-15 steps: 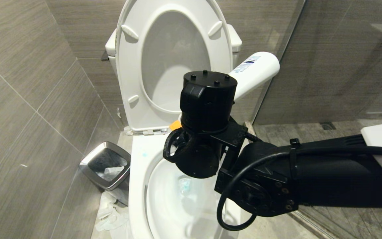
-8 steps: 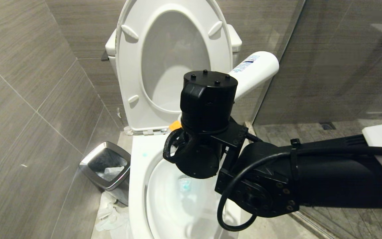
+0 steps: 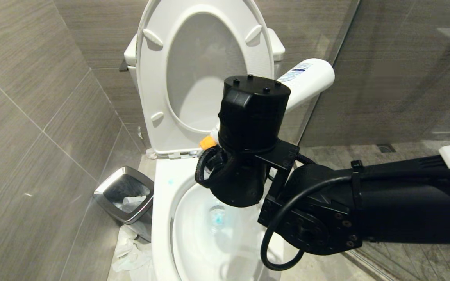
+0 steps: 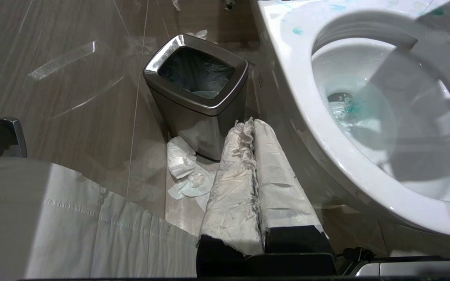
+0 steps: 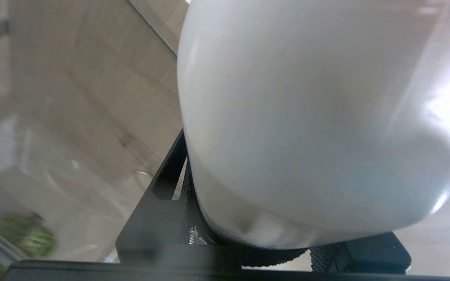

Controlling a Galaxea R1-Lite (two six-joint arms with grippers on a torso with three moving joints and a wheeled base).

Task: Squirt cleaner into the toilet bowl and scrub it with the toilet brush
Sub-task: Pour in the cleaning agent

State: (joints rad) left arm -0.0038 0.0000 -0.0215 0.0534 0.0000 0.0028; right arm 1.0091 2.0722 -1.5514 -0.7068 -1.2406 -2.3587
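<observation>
The left gripper (image 4: 254,128) hangs pressed together beside the bin (image 4: 197,84), which is lined (contents unclear). In the toilet bowl (image 3: 162,218) turquoise liquid already tints the water. Above it, the right gripper (image 3: 225,150) clamps the cleaner (image 3: 307,80), cap tilted down; arm and bottle have shifted slightly rightward since a second ago, so squirting looks nearly done, perhaps.

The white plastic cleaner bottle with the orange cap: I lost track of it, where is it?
In the head view the white plastic cleaner bottle is held by the right gripper above the glossy white toilet bowl, tilted with its orange cap down toward the raised seat's hinge.
</observation>
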